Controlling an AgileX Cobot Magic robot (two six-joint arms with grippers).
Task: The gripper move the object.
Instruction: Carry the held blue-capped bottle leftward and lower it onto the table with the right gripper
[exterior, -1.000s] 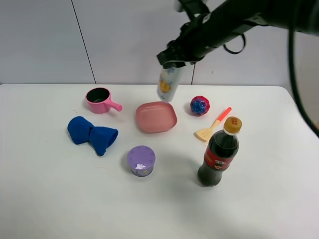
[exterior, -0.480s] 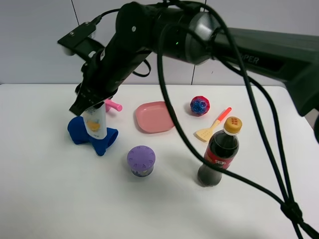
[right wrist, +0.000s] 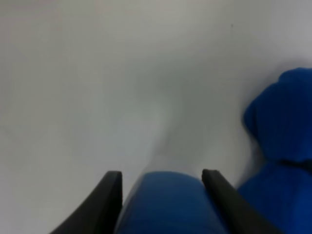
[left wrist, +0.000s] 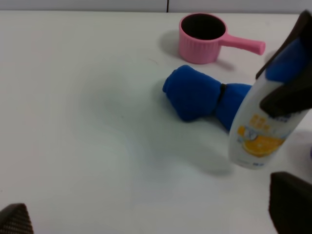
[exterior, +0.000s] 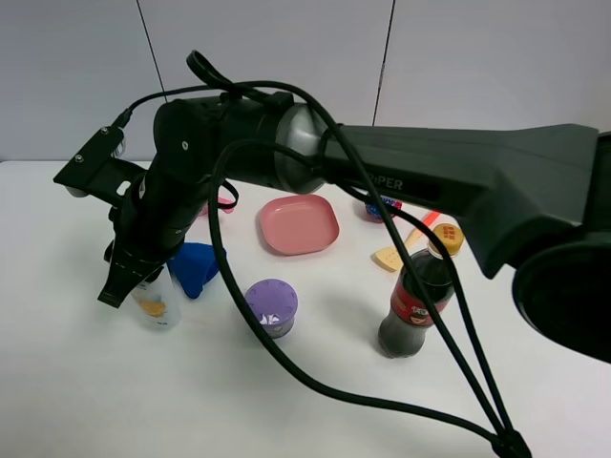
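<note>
The small white bottle (exterior: pixel 158 305) has a blue cap and an orange mark. It hangs slightly tilted at the table's left, just left of the blue cloth (exterior: pixel 197 268). My right gripper (exterior: pixel 132 278) has reached across the table and is shut on its cap. The right wrist view shows the fingers (right wrist: pixel 111 187) on either side of the blue cap (right wrist: pixel 168 204). The left wrist view shows the bottle (left wrist: pixel 261 134) low over the table; I cannot tell whether its base touches. My left gripper (left wrist: pixel 151 202) is open and empty, away from the bottle.
A pink cup (left wrist: pixel 202 31) stands behind the blue cloth (left wrist: pixel 204 97). A pink plate (exterior: pixel 298 224), a purple tub (exterior: pixel 270 307), a cola bottle (exterior: pixel 417 301) and a yellow spatula (exterior: pixel 389 258) lie to the right. The right arm and its cables span the table.
The right arm carried the bottle from above the pink plate leftward past the blue cloth and lowered it to the table's left side.
</note>
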